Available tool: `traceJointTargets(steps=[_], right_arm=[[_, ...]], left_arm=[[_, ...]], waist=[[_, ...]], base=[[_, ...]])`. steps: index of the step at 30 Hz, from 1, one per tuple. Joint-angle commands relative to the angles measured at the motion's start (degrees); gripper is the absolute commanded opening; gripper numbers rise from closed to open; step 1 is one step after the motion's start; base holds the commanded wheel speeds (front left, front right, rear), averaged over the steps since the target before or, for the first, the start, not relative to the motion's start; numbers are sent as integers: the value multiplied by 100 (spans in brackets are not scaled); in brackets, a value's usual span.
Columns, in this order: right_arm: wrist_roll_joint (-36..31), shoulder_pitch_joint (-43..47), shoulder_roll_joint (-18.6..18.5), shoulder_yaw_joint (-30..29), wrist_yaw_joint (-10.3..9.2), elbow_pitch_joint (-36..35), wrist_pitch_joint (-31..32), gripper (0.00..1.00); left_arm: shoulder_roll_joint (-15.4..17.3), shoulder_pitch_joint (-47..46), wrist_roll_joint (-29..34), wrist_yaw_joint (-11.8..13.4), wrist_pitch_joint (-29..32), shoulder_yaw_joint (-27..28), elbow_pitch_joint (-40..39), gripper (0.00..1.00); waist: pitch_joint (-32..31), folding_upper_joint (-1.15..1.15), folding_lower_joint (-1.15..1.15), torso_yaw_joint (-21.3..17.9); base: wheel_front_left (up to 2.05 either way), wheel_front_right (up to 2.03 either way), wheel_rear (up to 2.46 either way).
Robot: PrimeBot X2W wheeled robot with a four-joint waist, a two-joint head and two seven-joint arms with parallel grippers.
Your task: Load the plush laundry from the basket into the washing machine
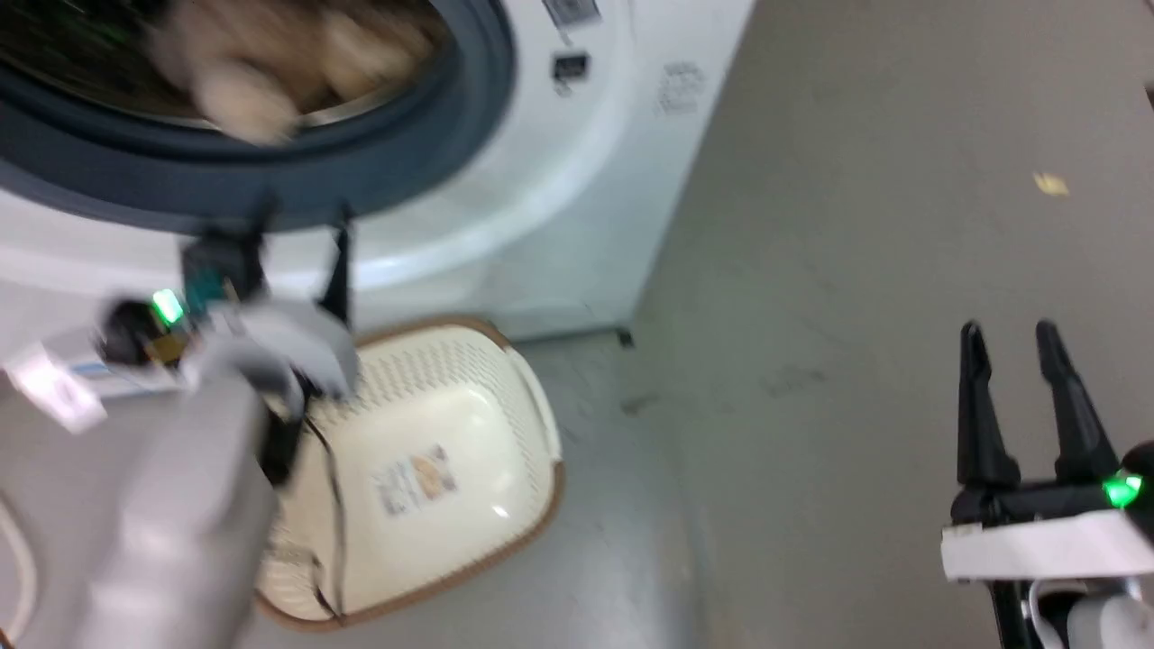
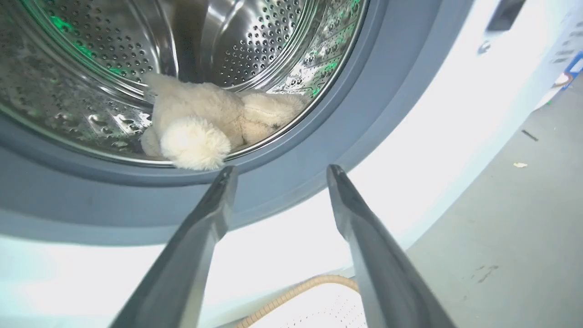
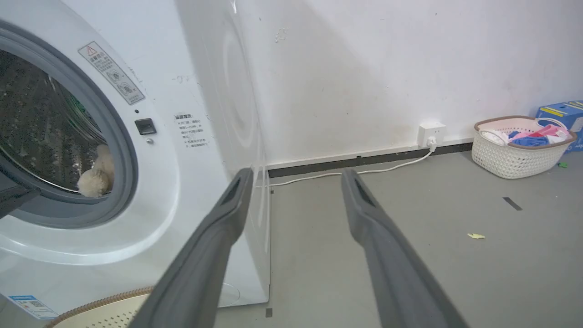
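The plush laundry point(image 2: 200, 127) lies inside the washing machine point(image 3: 182, 91), on the lower curve of the perforated drum point(image 2: 255, 45), in the upper left of the left wrist view. One shaggy lobe sits at the drum's front lip, against the inner edge of the grey gasket point(image 2: 319, 150). The left gripper point(image 2: 278, 171) is spread and holds nothing. Its tips are level with the gasket's lower band, just below and to the right of the plush and apart from it. The head view is blurred. It shows the left arm at the left of the frame, over the near-left part of the basket point(image 1: 433, 361). The basket stands on the floor point(image 1: 856, 270) close against the machine's front, below the door opening. Its inside is bare apart from a sticker point(image 1: 419, 482). The right gripper point(image 1: 1007, 333) is at the lower right of the head view, fingers parted and empty, over grey floor and well apart from the machine's right corner. In the right wrist view the machine's side panel edge runs down left of centre. To its right the floor stretches to the white wall point(image 3: 364, 68). A white cable point(image 3: 364, 172) runs along the wall's foot from a socket point(image 3: 432, 133) towards the machine. A second basket of coloured clothes point(image 3: 519, 159) stands at the far right by the wall, with a blue box point(image 3: 562, 111) beside it. A yellow scrap point(image 3: 476, 235) lies on the floor at right.
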Motion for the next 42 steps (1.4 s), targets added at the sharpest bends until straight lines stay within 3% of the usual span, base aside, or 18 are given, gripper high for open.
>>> traceJointTargets(steps=[1, 10, 16, 23, 30, 31, 42], right_arm=[[-85, 125, -4, -4, 5, -14, -25, 100], [-761, 562, -4, 384, 5, 110, -25, 100], [-999, 815, -4, 672, 5, 282, -25, 100], [-1041, 1067, -4, 777, 5, 401, -25, 100], [-969, 1182, -4, 818, 5, 492, -25, 100], [-963, 1182, -4, 821, 5, 496, -25, 0], [-1033, 1072, 0, 790, 1, 460, 112, 0]], left_arm=[[-72, 391, -40, 97, -31, 94, -352, 100], [-369, 2542, 33, 530, -34, 678, -2362, 100], [-714, 3746, 521, 773, -35, 924, -3516, 100], [-1090, 4686, 940, 817, -35, 1131, -3980, 100], [-1308, 4880, 1006, 515, -36, 1520, -3819, 100], [-1319, 4881, 1023, 476, -36, 1547, -3797, 0], [-1322, 4795, 1071, 471, 113, 1555, -3852, 0]], waist=[[-651, 0, 2, 527], [-1197, 0, 2, 952], [-1509, 0, 2, 1135], [-1767, 0, 2, 1195], [-1860, 0, 2, 1231], [-1862, 0, 2, 1234], [-1868, 0, 2, 1253]], base=[[0, 0, 0], [0, 0, 0], [0, 0, 0], [0, 0, 0], [0, 0, 0], [0, 0, 0], [0, 0, 0]])
